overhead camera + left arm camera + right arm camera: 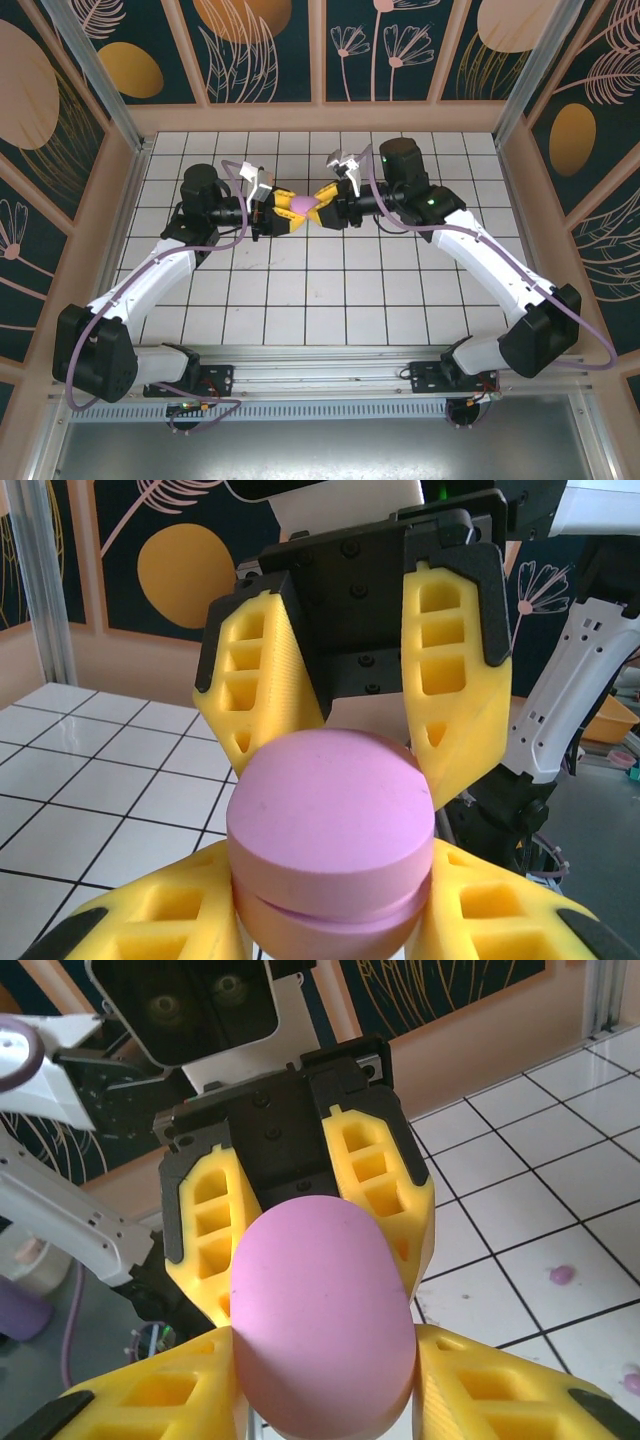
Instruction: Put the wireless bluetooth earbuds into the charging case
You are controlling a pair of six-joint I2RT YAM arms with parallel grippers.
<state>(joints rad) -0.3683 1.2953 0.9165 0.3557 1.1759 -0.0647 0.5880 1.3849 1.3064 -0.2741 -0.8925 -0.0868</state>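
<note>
Nearest to the left wrist camera, the left gripper [332,880] is closed on the lower half of the pink charging case [330,820]. Its yellow fingers [100,912] press on the two sides, and the case sits between them, lifted above the table [330,290]. I judge that this grip is there to keep the base steady. A thin seam [330,916] runs around the case with no gap, so the case is closed and nothing can go in yet.

Just behind the case, the right gripper [350,750] comes from the opposite side. Its two fingers are drawn in around the far edge of the case and touch it near the upper half, but it does not have hold of the case yet. Probably the two arms meet here so that one keeps the base while the other works on the lid, which one pincer alone can hardly do.

Farther off, below the case and to its right in the right wrist view, two tiny lavender earbuds [562,1275] lie on the white tiles, well apart from the case. The second one is cut by the picture edge, so its shape is not clear.

The fingers cover the sides of the case, so I cannot tell where the hinge is or which way the lid will open, and the inside is hidden. From above, the case is a small pink spot between the yellow fingers, and its seam is too small to read there.
</note>
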